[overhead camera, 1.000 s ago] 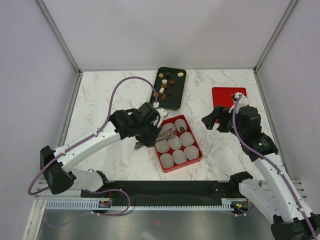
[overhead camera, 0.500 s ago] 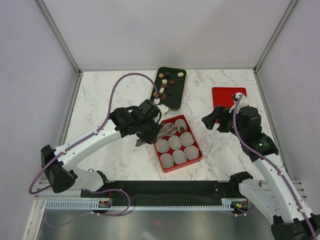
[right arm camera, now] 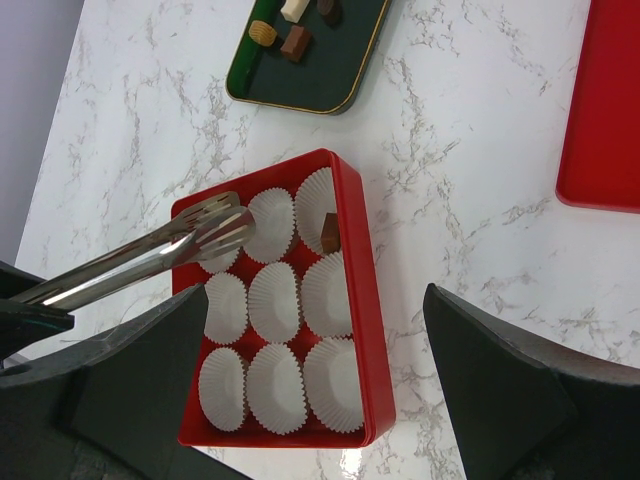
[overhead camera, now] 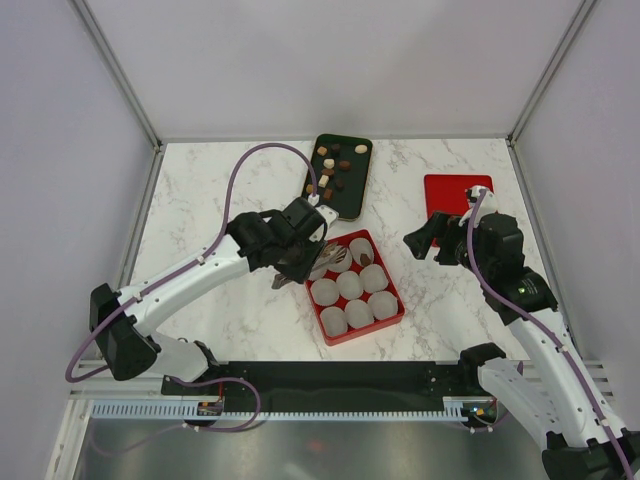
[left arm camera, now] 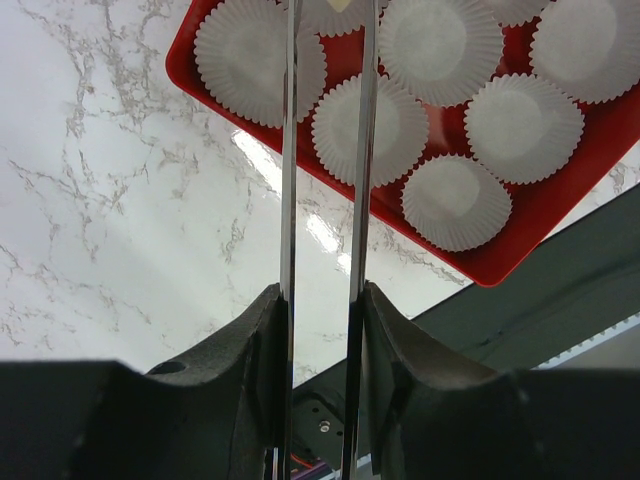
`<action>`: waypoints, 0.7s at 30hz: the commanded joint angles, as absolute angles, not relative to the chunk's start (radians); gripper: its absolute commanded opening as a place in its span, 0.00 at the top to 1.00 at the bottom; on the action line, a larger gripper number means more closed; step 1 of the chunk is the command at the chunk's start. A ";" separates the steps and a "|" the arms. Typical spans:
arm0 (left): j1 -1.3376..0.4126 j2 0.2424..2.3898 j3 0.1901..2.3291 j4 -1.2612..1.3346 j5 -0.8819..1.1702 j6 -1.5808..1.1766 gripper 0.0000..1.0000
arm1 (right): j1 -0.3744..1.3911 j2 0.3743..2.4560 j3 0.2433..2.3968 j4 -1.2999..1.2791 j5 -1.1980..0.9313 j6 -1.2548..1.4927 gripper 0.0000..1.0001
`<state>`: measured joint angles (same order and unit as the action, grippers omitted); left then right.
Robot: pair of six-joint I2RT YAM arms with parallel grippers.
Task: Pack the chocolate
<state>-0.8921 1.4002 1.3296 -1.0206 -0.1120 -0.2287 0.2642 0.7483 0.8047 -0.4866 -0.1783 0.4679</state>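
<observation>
Red box point(right arm camera: 362, 300) holds nine white paper cups point(overhead camera: 350, 286), and only the back-right one has a dark chocolate point(right arm camera: 330, 233) in it. More chocolate sits on the dark tray point(overhead camera: 346, 205) behind. The left claw point(overhead camera: 298, 262) clamps metal tongs point(right arm camera: 150, 258) over the back-left cups, can't tell if the tips pinch anything. The right claw point(overhead camera: 428, 236) gapes wide beside the red lid point(overhead camera: 450, 192).

Count: 9 white pleated paper cups point(right arm camera: 272, 300), 3x3, in 1 red plastic box point(right arm camera: 358, 300); 1 dark brown chocolate point(right arm camera: 330, 232) in a cup; roughly 10 small brown, tan and cream chocolates point(overhead camera: 328, 165) on 1 dark green oblong tray point(overhead camera: 350, 200), too small for an exact count; 1 pair of metal tongs point(right arm camera: 150, 255); 1 flat red square panel point(overhead camera: 445, 192)
</observation>
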 commanded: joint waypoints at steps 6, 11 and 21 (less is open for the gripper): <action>-0.890 1.408 1.362 -0.980 -0.129 -0.250 0.54 | 0.264 0.729 0.824 -0.474 -0.178 0.479 0.02; -0.890 1.433 1.368 -0.966 -0.138 -0.242 0.51 | 0.264 0.718 0.834 -0.491 -0.164 0.468 0.02; -0.890 1.450 1.437 -0.956 -0.210 -0.235 0.51 | 0.262 0.716 0.848 -0.511 -0.152 0.456 0.02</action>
<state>-0.8921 1.4635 1.3575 -0.9932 -0.1581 -0.2295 0.2642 0.7258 0.8055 -0.5056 -0.1738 0.4667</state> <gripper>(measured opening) 0.490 0.979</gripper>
